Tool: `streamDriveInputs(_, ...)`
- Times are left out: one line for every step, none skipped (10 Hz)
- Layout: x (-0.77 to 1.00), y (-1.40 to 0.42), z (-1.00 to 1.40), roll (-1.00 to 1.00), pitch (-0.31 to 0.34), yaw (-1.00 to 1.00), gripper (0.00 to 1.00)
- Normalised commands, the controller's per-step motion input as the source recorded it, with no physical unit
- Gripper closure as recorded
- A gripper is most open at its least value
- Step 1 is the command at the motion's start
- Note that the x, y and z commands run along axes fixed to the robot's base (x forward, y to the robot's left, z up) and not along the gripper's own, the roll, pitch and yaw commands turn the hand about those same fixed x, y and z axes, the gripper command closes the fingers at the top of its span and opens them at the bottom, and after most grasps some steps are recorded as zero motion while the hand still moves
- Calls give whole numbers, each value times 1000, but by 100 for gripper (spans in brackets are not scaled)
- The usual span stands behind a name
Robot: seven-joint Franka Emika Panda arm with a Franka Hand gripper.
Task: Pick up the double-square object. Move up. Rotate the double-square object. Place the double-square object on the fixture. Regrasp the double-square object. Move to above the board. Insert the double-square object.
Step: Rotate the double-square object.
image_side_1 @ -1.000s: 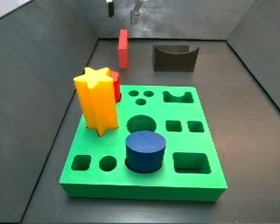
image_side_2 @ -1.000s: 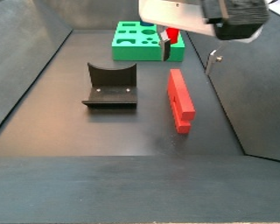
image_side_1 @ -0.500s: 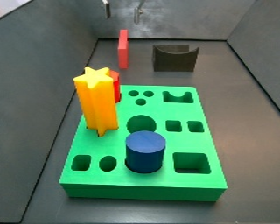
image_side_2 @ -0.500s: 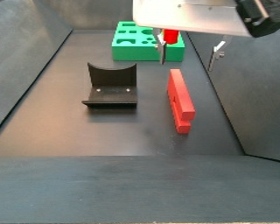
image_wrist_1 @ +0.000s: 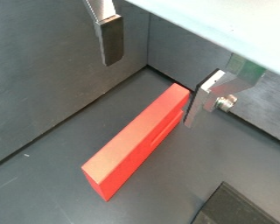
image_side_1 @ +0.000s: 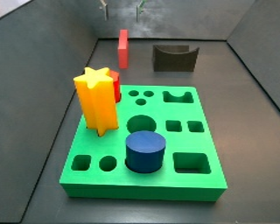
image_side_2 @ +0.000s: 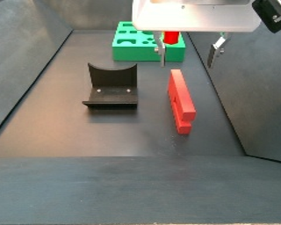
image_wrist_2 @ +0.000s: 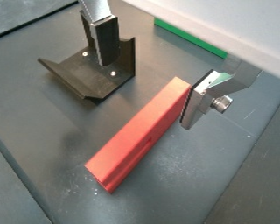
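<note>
The double-square object (image_side_2: 181,98) is a long red block lying flat on the dark floor, also seen in a side view (image_side_1: 123,45) and in both wrist views (image_wrist_1: 136,144) (image_wrist_2: 136,136). My gripper (image_side_2: 189,51) hangs open above the block's far end with nothing between its fingers (image_wrist_1: 112,39); it also shows in the other views (image_wrist_2: 150,74) (image_side_1: 122,9) (image_wrist_1: 157,74). One finger stands beside the block's end, the other well off to its side. The dark fixture (image_side_2: 110,85) (image_wrist_2: 90,70) (image_side_1: 174,57) stands next to the block. The green board (image_side_1: 166,112) (image_side_2: 129,53) lies apart from both.
A yellow star prism (image_side_1: 95,101) and a blue cylinder (image_side_1: 145,150) stand in the board. Grey walls (image_side_2: 25,70) close in the floor on both sides and behind the block.
The gripper has turned in place above the red block's far end. The block, fixture and board have not moved.
</note>
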Motion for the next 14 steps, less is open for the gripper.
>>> streamDriveInputs(1,0,-1000,0,-2,-46,0)
streamDriveInputs(12,1,-1000,-10,-31,-46,0)
streamDriveInputs(13,2,-1000,-19,-37,-39,0)
streamDriveInputs(16,3,-1000,-33,-45,-27,0)
streamDriveInputs(21,4,-1000,-52,-50,-14,0)
streamDriveInputs(26,5,-1000,-65,-51,-6,0)
streamDriveInputs(34,7,-1000,-77,-50,-1,0)
streamDriveInputs(47,9,-1000,-90,-47,3,0)
streamDriveInputs(51,9,-901,-101,-43,7,0)
streamDriveInputs(54,13,-787,-110,-40,12,0)
streamDriveInputs(54,11,-679,-118,-42,13,0)
streamDriveInputs(44,13,-544,-126,-48,10,0)
streamDriveInputs(42,14,-441,-132,-51,9,0)
streamDriveInputs(43,16,-341,-136,-56,6,0)
